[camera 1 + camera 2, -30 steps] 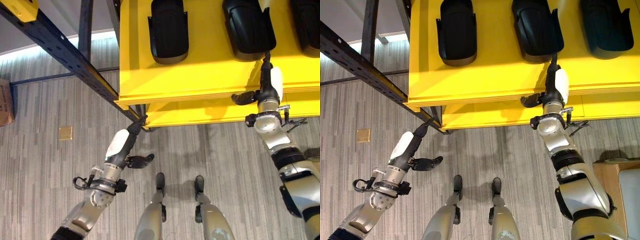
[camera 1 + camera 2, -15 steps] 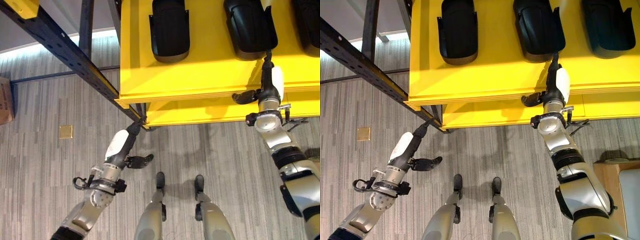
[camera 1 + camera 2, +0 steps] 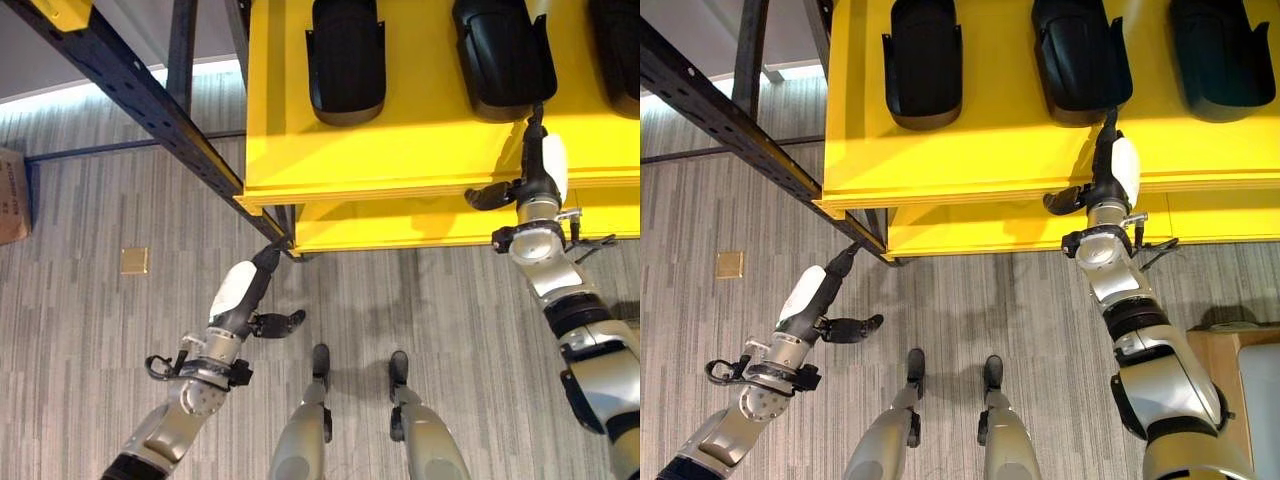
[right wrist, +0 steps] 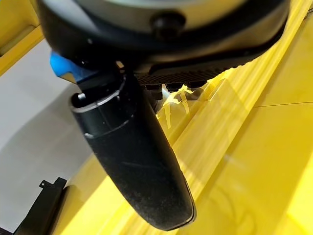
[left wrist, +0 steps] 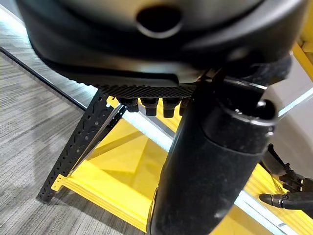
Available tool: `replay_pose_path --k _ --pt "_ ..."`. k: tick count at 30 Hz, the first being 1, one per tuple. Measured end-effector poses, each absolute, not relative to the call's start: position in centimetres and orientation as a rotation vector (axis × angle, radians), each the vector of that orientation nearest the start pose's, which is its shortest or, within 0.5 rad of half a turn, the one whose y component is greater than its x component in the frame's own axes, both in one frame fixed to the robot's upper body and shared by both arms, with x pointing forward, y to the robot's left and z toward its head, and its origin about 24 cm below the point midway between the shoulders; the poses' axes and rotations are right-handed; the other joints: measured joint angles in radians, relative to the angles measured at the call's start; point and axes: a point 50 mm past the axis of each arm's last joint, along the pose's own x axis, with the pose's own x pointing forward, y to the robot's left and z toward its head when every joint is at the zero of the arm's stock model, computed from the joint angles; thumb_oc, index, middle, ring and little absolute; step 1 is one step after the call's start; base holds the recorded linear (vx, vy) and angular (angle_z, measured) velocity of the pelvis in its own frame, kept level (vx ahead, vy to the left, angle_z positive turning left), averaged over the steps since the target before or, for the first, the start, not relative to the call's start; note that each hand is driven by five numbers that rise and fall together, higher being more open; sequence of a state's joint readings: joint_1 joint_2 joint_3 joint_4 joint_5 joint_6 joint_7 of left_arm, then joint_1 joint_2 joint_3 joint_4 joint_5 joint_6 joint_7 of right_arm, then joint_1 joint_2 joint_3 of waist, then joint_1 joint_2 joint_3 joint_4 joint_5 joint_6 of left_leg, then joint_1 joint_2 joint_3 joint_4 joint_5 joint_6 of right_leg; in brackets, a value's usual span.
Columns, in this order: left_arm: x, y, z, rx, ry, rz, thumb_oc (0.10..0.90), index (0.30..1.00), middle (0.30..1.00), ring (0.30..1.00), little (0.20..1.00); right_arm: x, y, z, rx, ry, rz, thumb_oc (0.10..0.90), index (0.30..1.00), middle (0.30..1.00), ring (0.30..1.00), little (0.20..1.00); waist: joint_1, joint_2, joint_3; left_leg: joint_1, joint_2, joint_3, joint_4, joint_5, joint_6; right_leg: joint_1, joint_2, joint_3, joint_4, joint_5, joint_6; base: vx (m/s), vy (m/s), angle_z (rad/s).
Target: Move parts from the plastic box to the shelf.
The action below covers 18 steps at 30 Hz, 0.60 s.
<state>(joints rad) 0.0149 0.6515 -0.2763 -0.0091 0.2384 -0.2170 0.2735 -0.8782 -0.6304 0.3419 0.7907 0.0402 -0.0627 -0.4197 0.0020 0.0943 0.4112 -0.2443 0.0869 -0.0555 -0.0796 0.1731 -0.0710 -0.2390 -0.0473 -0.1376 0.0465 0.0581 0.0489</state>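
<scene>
Three black moulded parts [image 3: 345, 60] [image 3: 503, 55] [image 3: 620, 50] lie side by side on the top of the yellow shelf [image 3: 400, 150]. My right hand [image 3: 540, 170] is raised at the shelf's front edge, open, with straight fingers pointing at the near end of the middle part [image 3: 1080, 60] and the thumb [image 4: 137, 161] spread to the side. It holds nothing. My left hand [image 3: 240, 295] hangs lower over the floor, left of the shelf, open and empty, with its thumb [image 5: 210, 161] sticking out.
A dark rack beam [image 3: 140, 110] runs diagonally from the upper left to the shelf's corner, with a perforated post [image 5: 78, 142] beside it. A cardboard box [image 3: 12, 195] stands at the far left. A pale plastic box [image 3: 1260, 390] on a wooden stand sits at the lower right.
The whole picture has shifted slightly, so the camera moved. Both hands keep the same pose, but the shelf has shifted slightly to the right relative to them.
</scene>
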Motion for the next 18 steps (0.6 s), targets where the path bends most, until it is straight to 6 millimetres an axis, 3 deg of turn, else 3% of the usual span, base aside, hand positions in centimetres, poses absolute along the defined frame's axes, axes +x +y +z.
replay_pose_path --k 18 --pt "24.03 20.34 6.66 0.814 -0.249 -0.121 0.9 1.0 1.0 1.0 1.0 38.48 -25.12 18.23 -0.696 -0.238 -0.406 0.9 1.0 1.0 1.0 1.0 0.002 0.0 0.0 -0.002 0.002 -0.007 0.0 0.004 -0.004 -0.036 -0.003 -0.006 0.082 -0.042 -0.006 0.0 0.001 0.0"
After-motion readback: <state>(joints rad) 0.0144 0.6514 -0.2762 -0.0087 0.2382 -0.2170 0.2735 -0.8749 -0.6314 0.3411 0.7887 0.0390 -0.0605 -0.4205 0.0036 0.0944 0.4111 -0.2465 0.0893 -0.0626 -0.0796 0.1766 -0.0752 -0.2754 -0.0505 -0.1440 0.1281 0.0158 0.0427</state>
